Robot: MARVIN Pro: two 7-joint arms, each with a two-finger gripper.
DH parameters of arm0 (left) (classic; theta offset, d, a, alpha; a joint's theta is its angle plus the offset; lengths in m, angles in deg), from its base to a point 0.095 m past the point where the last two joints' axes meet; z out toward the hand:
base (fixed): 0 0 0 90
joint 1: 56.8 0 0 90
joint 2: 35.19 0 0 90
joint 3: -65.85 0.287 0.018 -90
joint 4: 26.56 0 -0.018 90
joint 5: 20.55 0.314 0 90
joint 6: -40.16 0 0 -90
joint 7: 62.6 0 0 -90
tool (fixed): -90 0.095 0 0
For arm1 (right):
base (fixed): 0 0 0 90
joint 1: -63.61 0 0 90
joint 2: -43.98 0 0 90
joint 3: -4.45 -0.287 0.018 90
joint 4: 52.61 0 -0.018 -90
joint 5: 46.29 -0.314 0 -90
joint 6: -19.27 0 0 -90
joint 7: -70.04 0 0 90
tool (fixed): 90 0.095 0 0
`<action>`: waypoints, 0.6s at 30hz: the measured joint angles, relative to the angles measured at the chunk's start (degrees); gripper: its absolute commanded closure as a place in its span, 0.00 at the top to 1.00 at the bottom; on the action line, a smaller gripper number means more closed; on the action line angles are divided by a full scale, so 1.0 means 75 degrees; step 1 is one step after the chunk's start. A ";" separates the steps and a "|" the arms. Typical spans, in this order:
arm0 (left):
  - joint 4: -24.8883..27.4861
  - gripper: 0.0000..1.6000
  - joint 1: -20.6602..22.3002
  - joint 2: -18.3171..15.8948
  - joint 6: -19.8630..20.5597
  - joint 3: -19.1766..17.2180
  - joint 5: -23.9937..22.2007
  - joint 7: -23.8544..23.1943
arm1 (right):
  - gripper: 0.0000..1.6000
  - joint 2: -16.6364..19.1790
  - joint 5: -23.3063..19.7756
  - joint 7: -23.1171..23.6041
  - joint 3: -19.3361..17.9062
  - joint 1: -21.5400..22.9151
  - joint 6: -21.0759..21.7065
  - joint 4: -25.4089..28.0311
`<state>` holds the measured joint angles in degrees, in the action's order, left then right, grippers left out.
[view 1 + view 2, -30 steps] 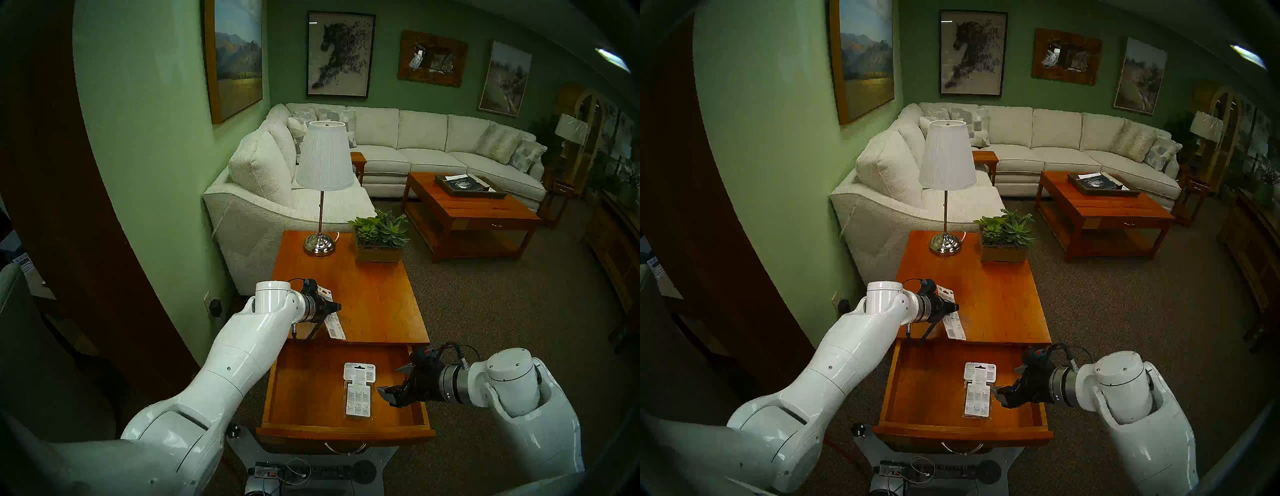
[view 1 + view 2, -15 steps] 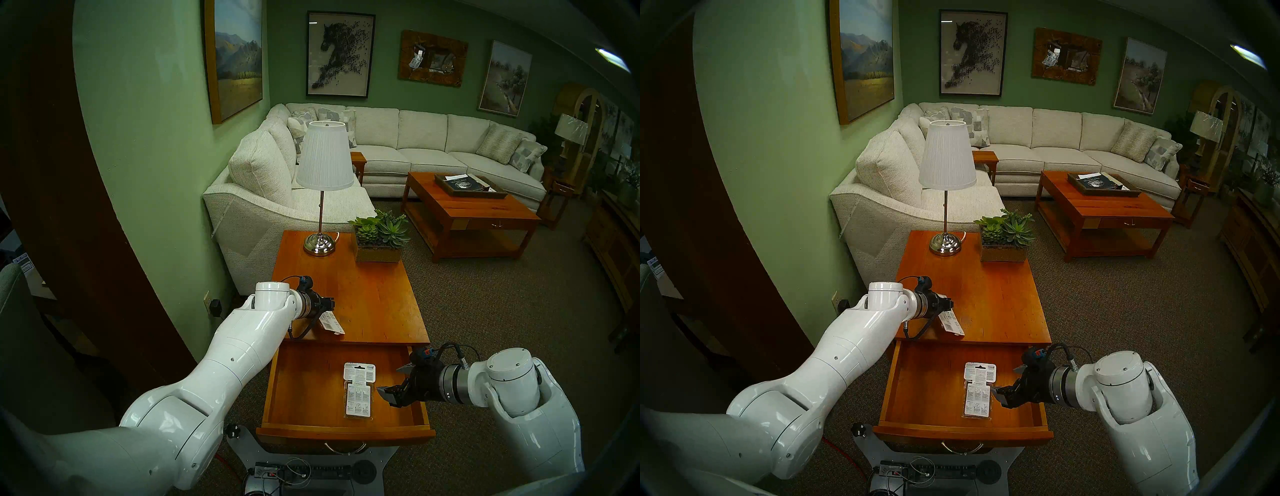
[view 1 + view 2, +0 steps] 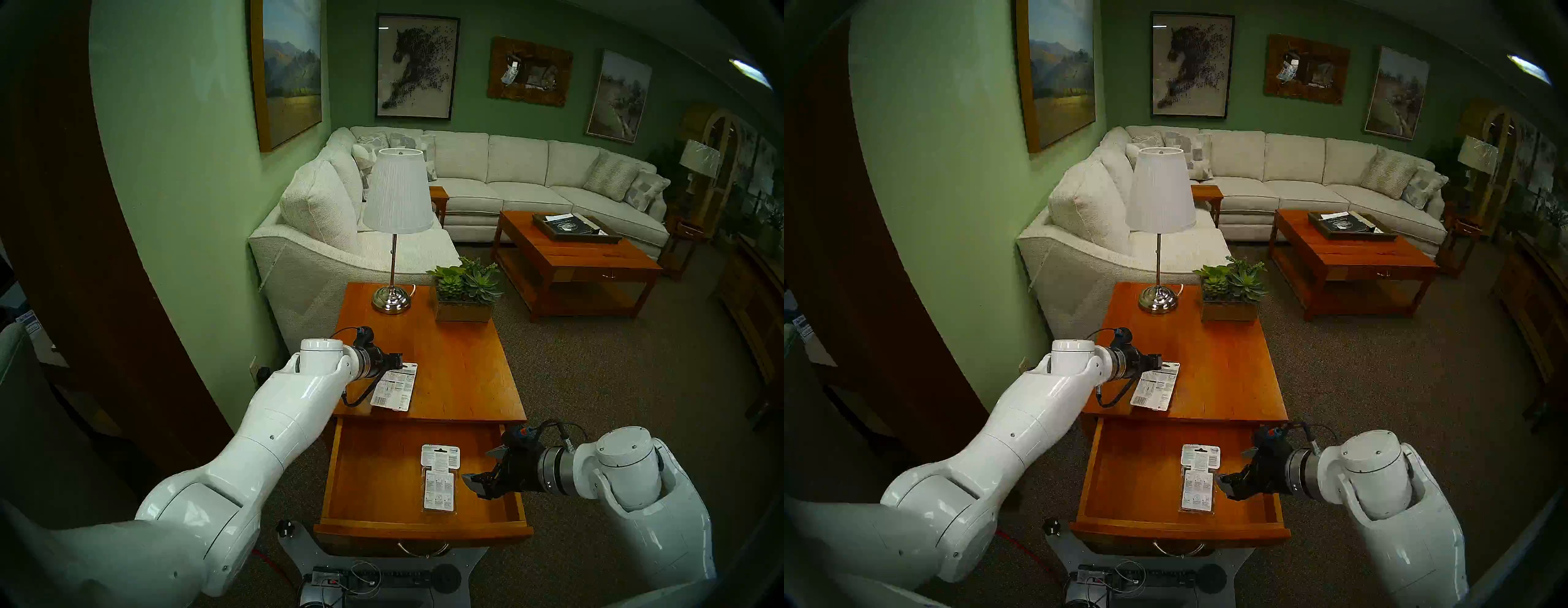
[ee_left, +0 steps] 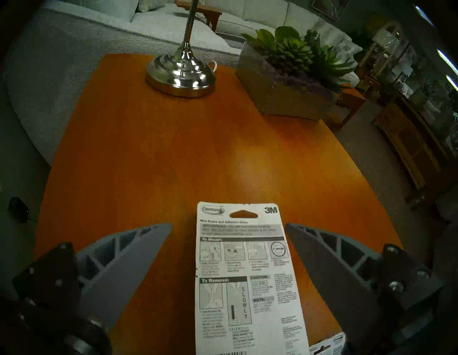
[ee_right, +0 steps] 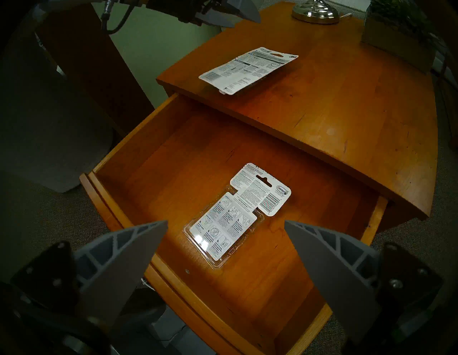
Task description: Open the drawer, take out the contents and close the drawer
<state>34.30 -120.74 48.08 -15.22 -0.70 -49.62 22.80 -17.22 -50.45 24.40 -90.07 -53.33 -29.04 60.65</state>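
The drawer (image 3: pixel 424 516) is standing pulled fully out from under the counter (image 3: pixel 462 373), its silver handle (image 3: pixel 423 550) facing the robot. The white 3M card (image 3: pixel 394 387) is lying flat on the counter just behind the drawer's opening, near the counter's left front corner. The left gripper (image 4: pixel 228 226) is hovering over this card with its fingers (image 4: pixel 128 250) spread wide, clear of the card on either side (nothing is pinched). The clear blister pack (image 5: pixel 224 228) is lying on the drawer floor, toward the drawer's right half. The right gripper (image 5: pixel 226 224) is hanging above the drawer's right front part, likewise spread and empty, with the pack lying between its fingertips in the wrist view.

Risks, as judged from this arrangement:
- The card is sitting close to the counter's front edge; a brush from the left gripper could be sending it back into the drawer.
- The blister pack is flat and glossy (a poor thing to pinch from above); the fingers could be sliding off it or pushing it along the drawer floor.
- Closing the drawer before the pack is out would be leaving the task half done.
- The lamp (image 3: pixel 392 293) and the succulent planter (image 3: pixel 464 310), at the counter's far end from the drawer, are standing well apart from both arms.
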 measured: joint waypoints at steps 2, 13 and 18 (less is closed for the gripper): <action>0.0189 1.00 -0.0052 -0.0150 0.0117 0.0082 0.0023 -0.0210 | 1.00 0.0001 -0.0001 -0.0001 0.0001 0.0000 0.0000 0.0000; 0.1108 1.00 -0.0783 -0.0965 0.0545 0.0787 0.0277 -0.1224 | 1.00 0.0003 -0.0008 -0.0005 0.0006 0.0001 -0.0002 -0.0019; 0.1569 1.00 -0.1150 -0.1396 0.0596 0.0880 0.0316 -0.1636 | 1.00 0.0004 -0.0012 -0.0007 0.0010 0.0002 -0.0003 -0.0037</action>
<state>46.06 -129.36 37.61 -10.76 5.90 -47.25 10.53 -17.19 -50.54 24.34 -89.99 -53.31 -29.06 60.37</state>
